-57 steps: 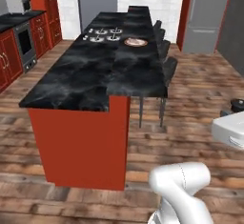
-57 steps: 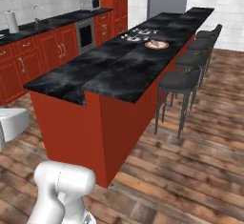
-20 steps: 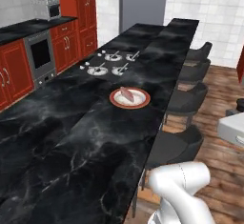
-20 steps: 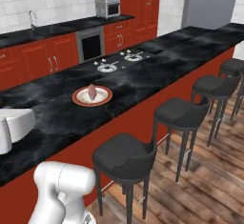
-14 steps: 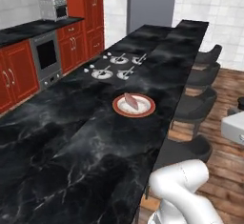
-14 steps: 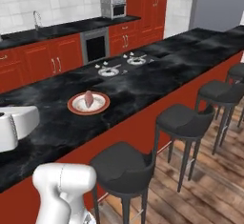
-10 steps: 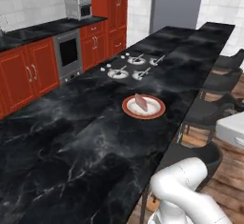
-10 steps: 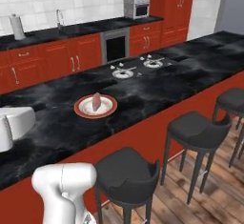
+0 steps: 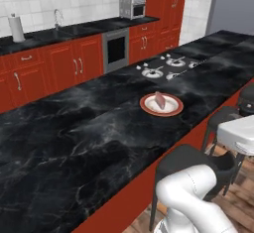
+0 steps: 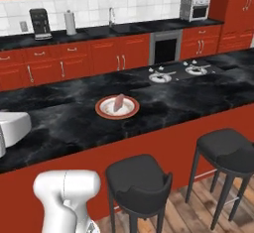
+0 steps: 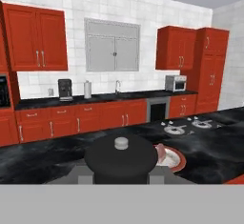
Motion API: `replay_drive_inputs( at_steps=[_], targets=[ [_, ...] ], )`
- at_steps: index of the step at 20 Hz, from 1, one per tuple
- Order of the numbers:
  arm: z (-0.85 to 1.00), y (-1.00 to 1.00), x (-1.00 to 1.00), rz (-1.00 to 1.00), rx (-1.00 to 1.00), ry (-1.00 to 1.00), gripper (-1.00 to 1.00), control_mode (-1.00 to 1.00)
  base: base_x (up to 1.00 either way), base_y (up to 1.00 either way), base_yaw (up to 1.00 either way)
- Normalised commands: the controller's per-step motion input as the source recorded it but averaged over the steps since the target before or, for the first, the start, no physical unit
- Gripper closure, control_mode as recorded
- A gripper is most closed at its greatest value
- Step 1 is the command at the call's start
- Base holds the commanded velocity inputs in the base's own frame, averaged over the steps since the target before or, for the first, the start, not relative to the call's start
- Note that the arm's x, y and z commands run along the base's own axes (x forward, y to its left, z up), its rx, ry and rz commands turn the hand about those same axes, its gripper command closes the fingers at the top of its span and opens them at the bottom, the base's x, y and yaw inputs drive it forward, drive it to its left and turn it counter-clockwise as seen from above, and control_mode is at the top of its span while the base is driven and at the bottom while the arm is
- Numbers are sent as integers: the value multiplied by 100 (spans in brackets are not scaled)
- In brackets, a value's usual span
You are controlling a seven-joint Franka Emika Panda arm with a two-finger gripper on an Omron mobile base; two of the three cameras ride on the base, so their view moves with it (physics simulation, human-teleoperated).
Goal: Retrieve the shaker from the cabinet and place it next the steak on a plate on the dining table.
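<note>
Our jaws sit narrow, clamped, we judge, on the dark-capped shaker. The plate with the steak lies ahead, slightly right of it, on the counter.

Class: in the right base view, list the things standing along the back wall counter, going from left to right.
Coffee machine → paper towel roll → sink tap → microwave.
</note>
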Motion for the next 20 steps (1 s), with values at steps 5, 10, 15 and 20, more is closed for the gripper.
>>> replay_drive_inputs(
  at_steps=[5,10,15,20],
  targets=[
    [0,0,0,0,0,0,100,100,46,0,36],
    [0,-43,52,17,8,6,100,-100,30,-14,7],
    [-2,-61,96,34,5,4,100,-100,0,0,0],
    [-21,-58,92,36,1,0,100,-100,0,0,0]
  ],
)
